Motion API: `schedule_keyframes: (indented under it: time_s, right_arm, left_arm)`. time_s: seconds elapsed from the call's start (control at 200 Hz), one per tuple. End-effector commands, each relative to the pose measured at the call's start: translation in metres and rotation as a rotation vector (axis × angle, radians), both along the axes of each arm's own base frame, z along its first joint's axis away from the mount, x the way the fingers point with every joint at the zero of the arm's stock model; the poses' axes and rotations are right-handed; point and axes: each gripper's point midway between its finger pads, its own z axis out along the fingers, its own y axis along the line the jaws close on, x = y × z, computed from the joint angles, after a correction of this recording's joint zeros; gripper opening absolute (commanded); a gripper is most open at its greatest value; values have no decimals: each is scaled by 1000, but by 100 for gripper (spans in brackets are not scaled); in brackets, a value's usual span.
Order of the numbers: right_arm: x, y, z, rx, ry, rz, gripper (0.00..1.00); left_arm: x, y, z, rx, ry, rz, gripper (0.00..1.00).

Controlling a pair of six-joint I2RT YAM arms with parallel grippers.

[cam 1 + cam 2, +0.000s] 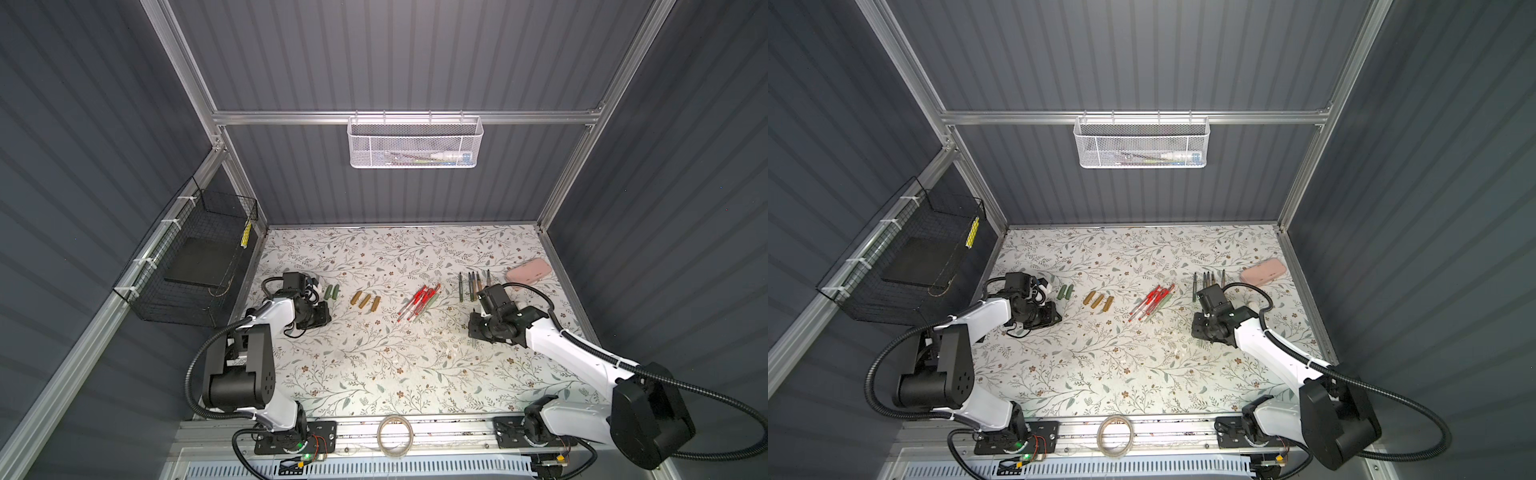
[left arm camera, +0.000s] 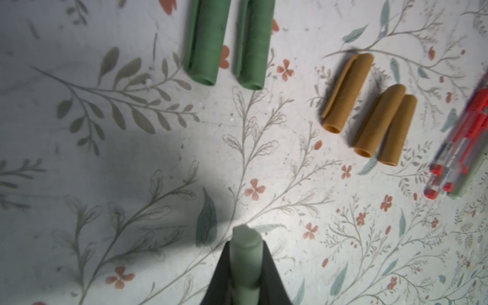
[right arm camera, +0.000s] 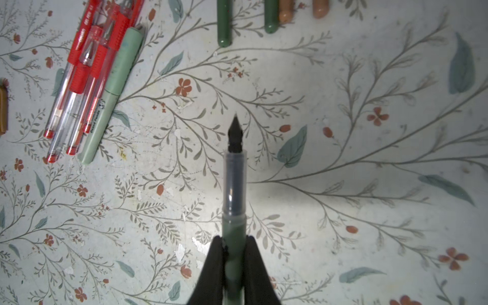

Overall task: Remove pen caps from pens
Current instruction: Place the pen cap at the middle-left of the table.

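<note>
My left gripper [image 2: 245, 246] is shut on a pale green pen cap [image 2: 245, 236], which hangs just above the floral table. Two dark green pen caps [image 2: 206, 42] and three golden-brown pen caps [image 2: 380, 121] lie beyond it. My right gripper [image 3: 234, 239] is shut on a green pen [image 3: 234, 184] with no cap, its clear grip and black nib pointing away from the jaws. A bunch of red-trimmed pens [image 1: 417, 305] with caps on lies mid-table, with a pale green capped pen [image 3: 111, 95] beside it. Several uncapped pens [image 1: 473, 284] lie in a row behind the right gripper [image 1: 478, 328].
A pink oblong case [image 1: 528, 270] lies at the back right of the table. A black wire basket [image 1: 187, 266] hangs on the left wall and a white mesh basket [image 1: 415, 143] on the back rail. A tape roll [image 1: 395, 434] sits at the front edge.
</note>
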Motion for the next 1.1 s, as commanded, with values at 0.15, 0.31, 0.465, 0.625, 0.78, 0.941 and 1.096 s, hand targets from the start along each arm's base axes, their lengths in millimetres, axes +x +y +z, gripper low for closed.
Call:
schedule_keyframes:
  time_s: [0.15, 0.31, 0.465, 0.625, 0.78, 0.941, 1.096]
  right_arm:
    - [4, -14, -16, -21, 56, 0, 0]
    - [12, -18, -21, -31, 67, -5, 0]
    - [21, -21, -27, -43, 83, -10, 0]
    - [32, -23, -34, -66, 96, -1, 0]
    - [39, -30, -39, -87, 138, -1, 0]
    - [42, -39, -36, -93, 168, -8, 0]
    - [45, -65, -30, -215, 202, -5, 1]
  left_arm:
    - [7, 2, -13, 12, 59, 24, 16]
    - [6, 5, -9, 28, 47, 22, 25]
    - [8, 7, 1, 39, 7, 24, 39]
    - [13, 9, 18, 57, -58, 16, 47]
    - [19, 17, 39, 114, -135, 1, 60]
    - [30, 24, 67, 160, -218, -9, 78]
    - [51, 20, 107, 157, -285, -28, 95]
